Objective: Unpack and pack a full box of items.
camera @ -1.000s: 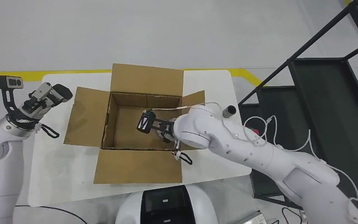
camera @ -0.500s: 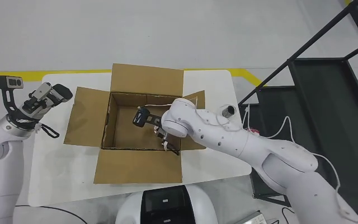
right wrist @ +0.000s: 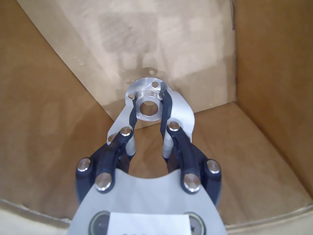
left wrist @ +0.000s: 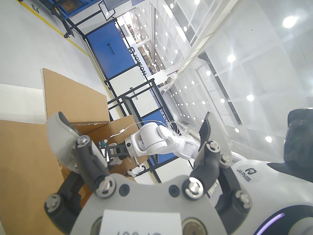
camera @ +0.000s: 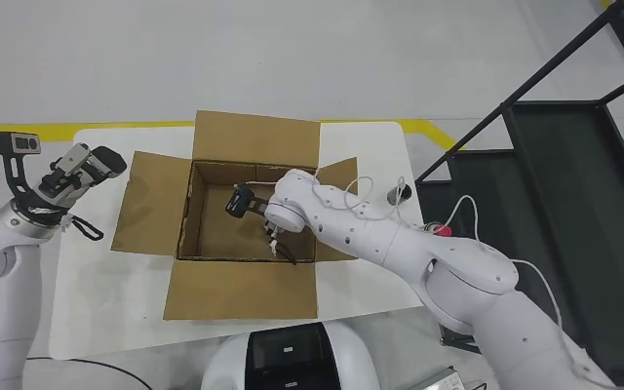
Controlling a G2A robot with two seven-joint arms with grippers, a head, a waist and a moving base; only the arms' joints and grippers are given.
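Inside the cardboard box (right wrist: 49,86), the right gripper (right wrist: 149,103) clasps the raised hub of a silver metal flange (right wrist: 144,84), just above a pale cardboard panel.

The right arm (camera: 390,239), across the middle of the top view, is glossy white with rounded, bulging segments, and thin white cables (camera: 341,190) loop along it. The right gripper (right wrist: 148,100) has a flat grey base plate with a white label at the lower edge, black link bars pinned by round silver screws (right wrist: 104,181), and slim black-padded fingers (right wrist: 167,103). The left gripper (left wrist: 132,123) is built the same. The left arm (camera: 15,244), at the left edge, is white with a black cable loop (camera: 86,229).
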